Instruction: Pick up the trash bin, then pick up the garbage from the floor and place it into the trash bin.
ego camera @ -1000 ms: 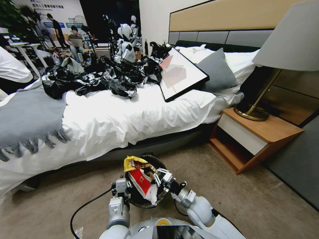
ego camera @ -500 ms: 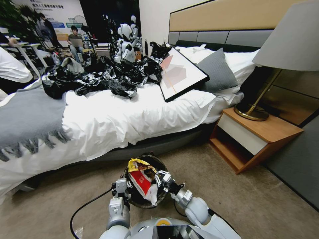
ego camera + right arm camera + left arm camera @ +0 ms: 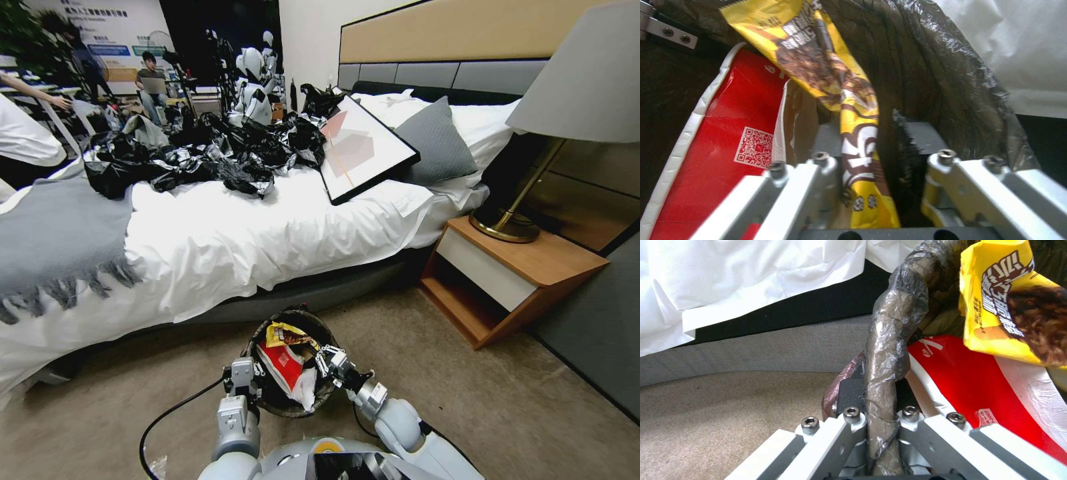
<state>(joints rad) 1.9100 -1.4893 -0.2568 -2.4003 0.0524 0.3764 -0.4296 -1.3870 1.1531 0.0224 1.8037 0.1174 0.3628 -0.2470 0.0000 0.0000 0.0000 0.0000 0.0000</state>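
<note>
Head view: left gripper (image 3: 244, 381) clamps the trash bin (image 3: 319, 400) rim; right gripper (image 3: 325, 361), parted, straddles the yellow wrapper (image 3: 283, 334).

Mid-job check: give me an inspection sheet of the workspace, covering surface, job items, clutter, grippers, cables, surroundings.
Surface: beige carpet floor; a small clear scrap by the robot's base.
Job's things: trash bin with black liner, holding a red wrapper; yellow wrapper over its opening.
Clutter: black plastic sheeting and framed picture on the bed.
Grippers: left gripper clamped on the bin rim; right gripper over the bin, fingers apart around the yellow wrapper.
Cables: black cable looping from the left arm.
Surroundings: nightstand, lamp.
</note>
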